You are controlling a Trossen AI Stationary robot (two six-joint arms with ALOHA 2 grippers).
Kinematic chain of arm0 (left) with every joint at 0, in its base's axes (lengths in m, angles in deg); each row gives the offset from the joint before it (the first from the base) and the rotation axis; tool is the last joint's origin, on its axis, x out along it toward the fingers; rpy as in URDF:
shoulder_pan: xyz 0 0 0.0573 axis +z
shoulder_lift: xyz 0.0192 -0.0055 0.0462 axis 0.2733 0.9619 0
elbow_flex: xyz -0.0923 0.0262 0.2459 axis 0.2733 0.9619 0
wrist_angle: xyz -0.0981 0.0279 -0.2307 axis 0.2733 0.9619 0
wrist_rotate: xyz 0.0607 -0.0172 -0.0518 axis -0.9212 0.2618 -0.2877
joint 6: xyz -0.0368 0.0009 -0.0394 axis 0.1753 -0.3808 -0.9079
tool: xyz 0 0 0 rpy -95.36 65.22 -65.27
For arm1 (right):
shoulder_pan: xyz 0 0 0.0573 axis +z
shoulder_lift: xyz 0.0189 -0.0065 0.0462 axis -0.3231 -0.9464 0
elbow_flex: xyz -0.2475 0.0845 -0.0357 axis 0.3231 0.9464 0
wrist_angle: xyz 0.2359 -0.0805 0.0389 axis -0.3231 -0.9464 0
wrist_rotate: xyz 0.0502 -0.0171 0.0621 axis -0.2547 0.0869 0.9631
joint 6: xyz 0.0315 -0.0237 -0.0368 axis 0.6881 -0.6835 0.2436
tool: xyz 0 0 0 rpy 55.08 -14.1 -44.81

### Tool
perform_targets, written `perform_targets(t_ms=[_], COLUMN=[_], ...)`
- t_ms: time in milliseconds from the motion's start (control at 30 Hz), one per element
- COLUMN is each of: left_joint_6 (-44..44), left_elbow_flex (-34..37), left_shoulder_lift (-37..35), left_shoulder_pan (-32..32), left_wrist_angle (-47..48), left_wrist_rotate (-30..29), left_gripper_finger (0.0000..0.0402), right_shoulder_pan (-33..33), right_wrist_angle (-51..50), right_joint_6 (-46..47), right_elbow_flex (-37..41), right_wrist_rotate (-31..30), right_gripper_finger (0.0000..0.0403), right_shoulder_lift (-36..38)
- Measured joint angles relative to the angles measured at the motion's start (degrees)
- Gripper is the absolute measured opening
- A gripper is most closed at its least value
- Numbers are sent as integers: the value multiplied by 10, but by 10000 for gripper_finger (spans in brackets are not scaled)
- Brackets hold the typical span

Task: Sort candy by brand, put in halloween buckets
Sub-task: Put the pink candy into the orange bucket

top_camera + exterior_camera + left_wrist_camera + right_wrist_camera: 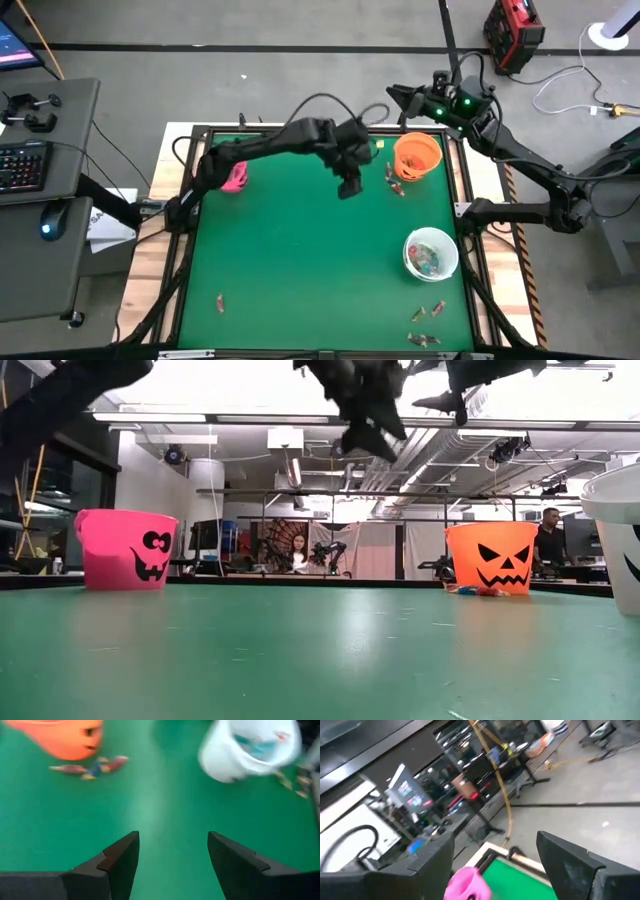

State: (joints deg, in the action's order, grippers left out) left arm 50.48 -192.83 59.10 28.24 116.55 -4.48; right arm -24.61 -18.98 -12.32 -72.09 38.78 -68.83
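**Left tool empty over mid-bench, sorting partly done**

The green bench (300,270) carries 3 buckets. From its centre, the pink bucket (236,177) sits at about 10 o'clock, the orange bucket (417,155) at 1 o'clock, and the white bucket (431,253) at 4 o'clock, holding mixed wrapped sweets. All stand upright, mouths up, spread apart, probably so each brand has its own target.

The left tool (349,185) hangs wide and empty above the bench, near the orange bucket. The right tool (400,96) waits wide and empty off the far edge, at 1 o'clock.

Loose candy (395,180) lies flat beside the orange bucket; its long axes are too small to read. More candy (428,325) lies at 5 o'clock, and 1 piece (220,302) at 8 o'clock.
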Motion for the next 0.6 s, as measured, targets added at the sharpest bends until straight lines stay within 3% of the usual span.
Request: perform_targets(t_ms=[200,300,467,600], left_joint_6=[-2,-18,-96,-249], left_elbow_flex=[5,75,361,604], left_shoulder_lift=[-23,-55,-224,-388], left_shoulder_pan=[-58,-86,-127,-168], left_wrist_angle=[69,56,-139,-295], left_wrist_rotate=[-77,-101,-104,-158], left_gripper_finger=[225,225,225,225], right_shoulder_pan=[5,19,50,76], right_wrist_angle=[-27,-43,-82,-107], right_joint_6=[30,32,27,26], right_elbow_flex=[0,0,0,0], right_wrist_rotate=[81,105,119,112], right_gripper_finger=[275,275,275,275], right_shoulder_lift=[0,0,3,4])
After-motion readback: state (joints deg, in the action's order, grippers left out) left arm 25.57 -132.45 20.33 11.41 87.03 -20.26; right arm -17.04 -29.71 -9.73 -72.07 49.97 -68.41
